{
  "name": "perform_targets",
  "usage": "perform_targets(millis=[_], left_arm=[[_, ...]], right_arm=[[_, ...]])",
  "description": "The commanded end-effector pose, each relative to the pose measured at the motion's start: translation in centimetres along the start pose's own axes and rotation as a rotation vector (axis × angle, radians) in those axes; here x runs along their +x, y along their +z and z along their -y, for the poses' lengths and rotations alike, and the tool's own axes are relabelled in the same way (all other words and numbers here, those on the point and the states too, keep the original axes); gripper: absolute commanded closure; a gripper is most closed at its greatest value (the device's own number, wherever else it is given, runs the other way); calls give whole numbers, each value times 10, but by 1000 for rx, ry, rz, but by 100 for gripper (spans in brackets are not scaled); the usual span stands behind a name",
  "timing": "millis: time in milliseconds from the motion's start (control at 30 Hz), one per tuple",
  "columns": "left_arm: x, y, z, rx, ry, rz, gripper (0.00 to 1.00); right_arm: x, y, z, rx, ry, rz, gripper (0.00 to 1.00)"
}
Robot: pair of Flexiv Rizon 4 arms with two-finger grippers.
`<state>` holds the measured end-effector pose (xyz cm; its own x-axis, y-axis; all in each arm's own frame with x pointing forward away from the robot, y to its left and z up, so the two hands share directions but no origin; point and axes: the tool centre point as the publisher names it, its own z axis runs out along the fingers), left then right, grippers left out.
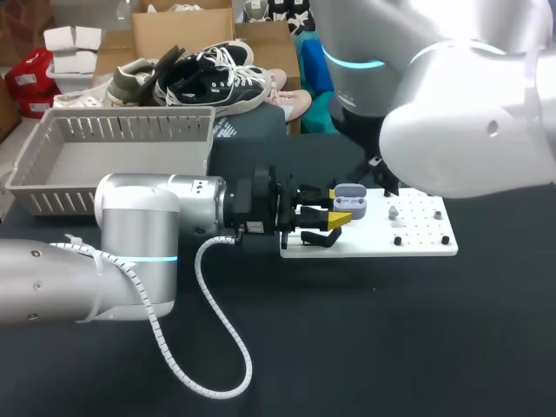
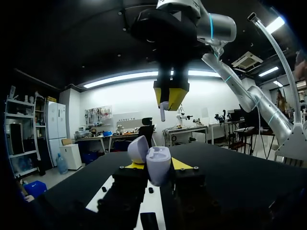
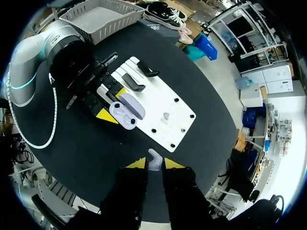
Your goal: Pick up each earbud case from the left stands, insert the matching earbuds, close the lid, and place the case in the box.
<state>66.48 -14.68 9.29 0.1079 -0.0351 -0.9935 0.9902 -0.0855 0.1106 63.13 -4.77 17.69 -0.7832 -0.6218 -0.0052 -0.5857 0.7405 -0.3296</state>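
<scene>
Farther from the head camera than the right arm, the left arm [image 1: 130, 252] is being held out across the dark counter [image 1: 391, 347]. The open case [image 1: 351, 202] is being gripped from two sides by the left pincer [image 1: 339, 211], just over the near end of the white plate [image 1: 417, 241]. One earbud [image 3: 153, 159] is being pinched between the nearly closed yellow tips of the right pincer [image 3: 154, 164].

The case is being presented almost straight below the right pincer, well apart from it, with its mouth turned upward and its lid [image 2: 138, 148] tipped back to one side. Its long axis appears to be lying along the left pincer's fingers. The right arm [image 1: 469, 130] is judged to be the one placed for the coming move, a plain descent onto a well.

From the left wrist, the gap is being shown from below, the earbud hanging above the case. From the right wrist, two wells are being shown, apparently both empty, along with a second earbud [image 3: 165, 116] lying on the plate beyond the case. From the head camera, the right pincer is being hidden by the right arm's bulk. A grey basket [image 1: 52, 187] is standing behind the left arm, well apart from the case.
</scene>
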Motion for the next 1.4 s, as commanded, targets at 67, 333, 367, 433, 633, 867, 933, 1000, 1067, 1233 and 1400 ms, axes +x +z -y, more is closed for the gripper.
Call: perform_targets(millis=[67, 333, 367, 433, 633, 867, 933, 1000, 1067, 1233, 1400], left_arm=[[6, 2, 0, -26, -22, -11, 100], [10, 4, 1, -33, -48, -28, 100], [10, 5, 1, -33, -49, -27, 100], [11, 7, 1, -31, -50, -23, 100], [10, 10, 1, -27, -48, -21, 100], [10, 10, 1, -27, -48, -21, 100], [10, 10, 1, -27, -48, -21, 100], [10, 10, 1, -27, -48, -21, 100], [10, 10, 1, -27, -48, -21, 100], [10, 10, 1, -27, -48, -21, 100], [10, 10, 1, -27, -48, -21, 100]], right_arm=[[-8, -6, 4, -35, 158, -39, 100], [-4, -10, 3, -121, 317, -134, 100], [-4, -11, 2, -139, 336, -138, 100], [-2, -12, 0, -153, 353, -165, 100], [0, -7, -7, -150, 386, -195, 100], [-1, -1, -10, -166, 422, -202, 100], [-1, -1, -10, -166, 422, -202, 100], [-1, -1, -10, -166, 422, -202, 100], [-1, -1, -10, -166, 422, -202, 100], [-1, -1, -10, -166, 422, -202, 100], [-4, -1, -13, -172, 452, -215, 100]])
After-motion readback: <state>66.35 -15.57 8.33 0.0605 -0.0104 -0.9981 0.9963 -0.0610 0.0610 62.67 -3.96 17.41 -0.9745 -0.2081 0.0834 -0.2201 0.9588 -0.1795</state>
